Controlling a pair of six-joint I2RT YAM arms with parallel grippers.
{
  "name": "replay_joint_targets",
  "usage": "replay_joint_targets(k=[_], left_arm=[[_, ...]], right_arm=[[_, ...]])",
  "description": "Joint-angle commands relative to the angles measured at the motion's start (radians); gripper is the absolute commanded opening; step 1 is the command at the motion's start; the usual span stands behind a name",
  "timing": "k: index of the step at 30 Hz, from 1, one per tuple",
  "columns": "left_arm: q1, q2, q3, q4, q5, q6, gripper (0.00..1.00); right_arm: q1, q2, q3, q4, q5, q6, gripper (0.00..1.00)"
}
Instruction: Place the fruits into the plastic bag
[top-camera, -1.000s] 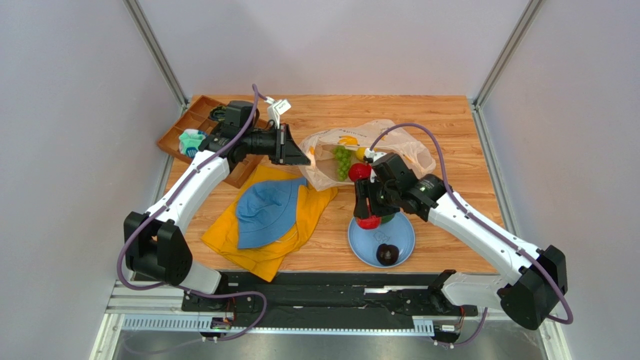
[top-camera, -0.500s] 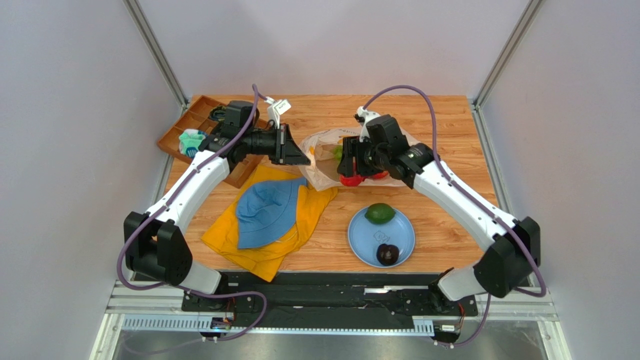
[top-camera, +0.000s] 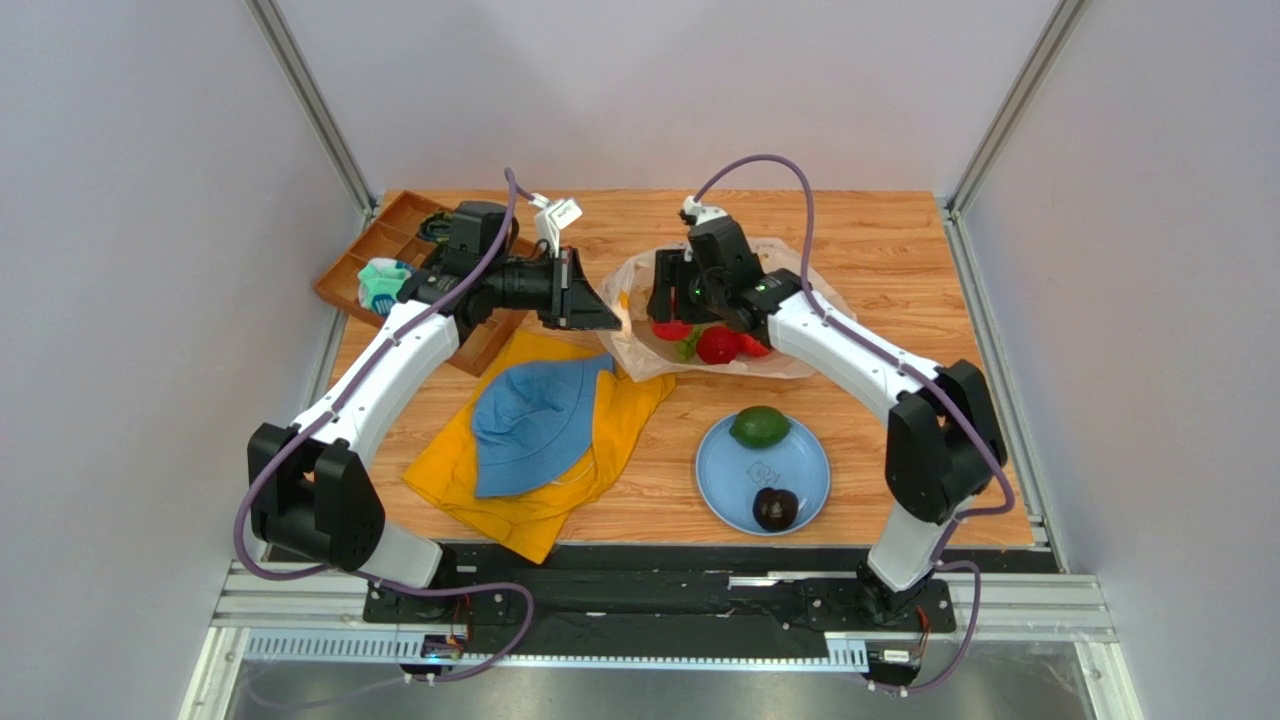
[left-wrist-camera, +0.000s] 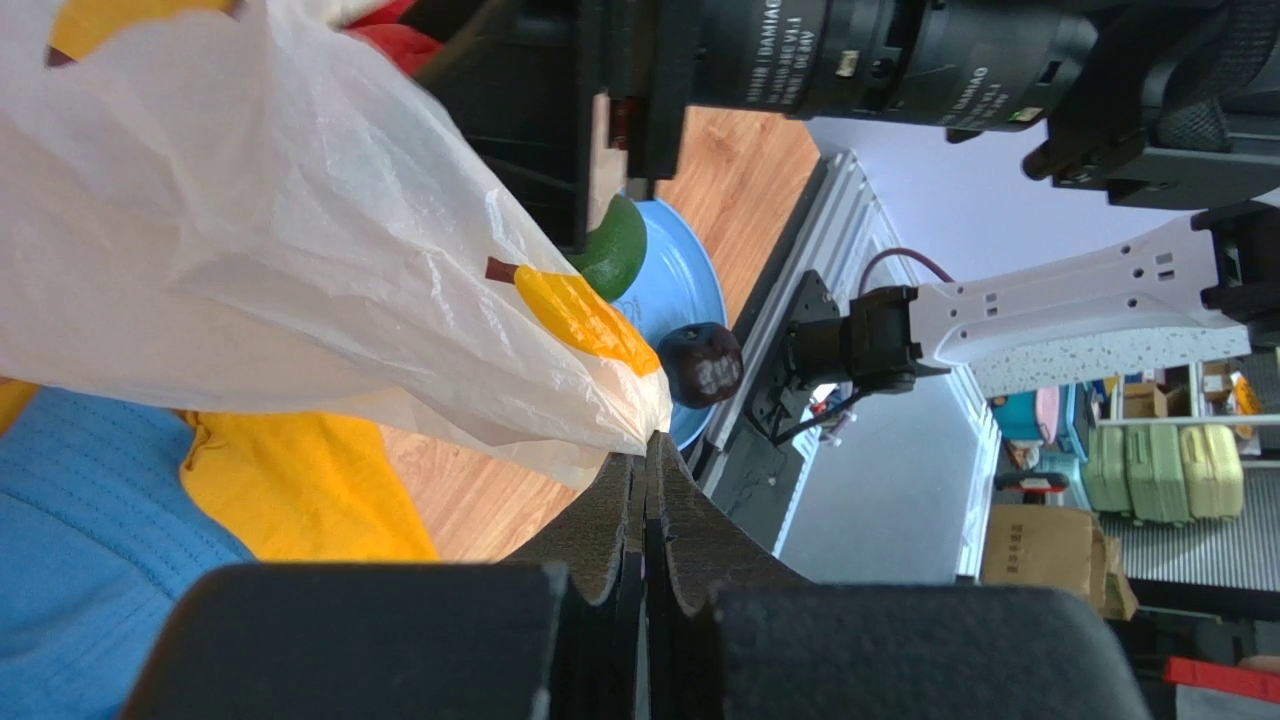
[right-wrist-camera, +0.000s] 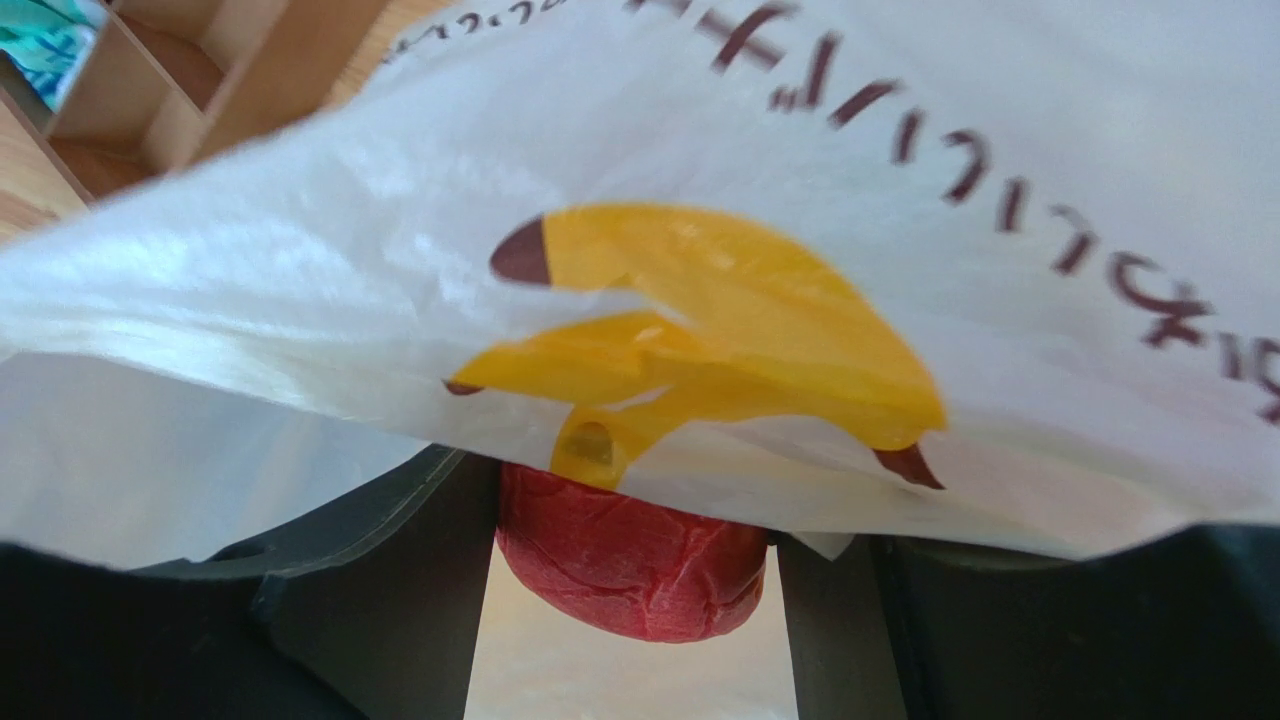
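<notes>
The plastic bag (top-camera: 639, 357) lies open at the table's middle back. My left gripper (top-camera: 604, 312) is shut on the bag's left edge (left-wrist-camera: 376, 270), with its jaws pressed together on the film. My right gripper (top-camera: 673, 318) reaches into the bag's mouth, shut on a red round fruit (right-wrist-camera: 631, 548) held between its fingers under the bag film (right-wrist-camera: 751, 225). More red fruit (top-camera: 718, 345) shows in the bag. The green oval fruit (top-camera: 759, 426) and the dark plum-like fruit (top-camera: 775, 507) sit on the blue plate (top-camera: 812, 465). The lemon is hidden and the grapes partly show.
A yellow cloth (top-camera: 601, 435) with a blue hat (top-camera: 534, 428) on it lies left of the plate. A wooden compartment tray (top-camera: 376, 248) stands at the back left, behind my left arm. The right arm stretches across the table from the right.
My right gripper has carried the red fruit from above the plate back and left into the bag's mouth. The left gripper has held the bag edge still.
</notes>
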Motion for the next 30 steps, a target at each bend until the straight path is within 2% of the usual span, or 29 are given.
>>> replay_joint_targets(k=[1, 6, 9, 13, 16, 20, 23, 30], left_arm=[[0.005, -0.007, 0.025, 0.041, 0.030, -0.008, 0.00], [0.005, -0.005, 0.025, 0.042, 0.028, -0.008, 0.00], [0.005, -0.004, 0.025, 0.042, 0.028, -0.008, 0.00], [0.005, -0.001, 0.023, 0.042, 0.028, -0.008, 0.00], [0.005, 0.001, 0.025, 0.041, 0.027, -0.008, 0.00], [0.005, -0.001, 0.025, 0.041, 0.028, -0.006, 0.00], [0.005, 0.001, 0.025, 0.041, 0.027, -0.008, 0.00], [0.005, -0.001, 0.025, 0.037, 0.025, -0.003, 0.00]], right_arm=[[0.043, 0.097, 0.086, 0.100, 0.029, 0.037, 0.38], [0.045, 0.178, 0.136, 0.062, 0.043, 0.036, 0.41], [0.045, 0.203, 0.150, 0.048, 0.039, 0.025, 0.48], [0.045, 0.217, 0.167, 0.020, 0.031, 0.010, 0.75], [0.045, 0.217, 0.173, 0.014, 0.037, -0.004, 0.83], [0.045, 0.214, 0.176, 0.003, 0.046, -0.015, 0.88], [0.045, 0.208, 0.175, 0.003, 0.043, -0.020, 0.88], [0.045, 0.148, 0.157, 0.005, 0.022, -0.017, 0.81]])
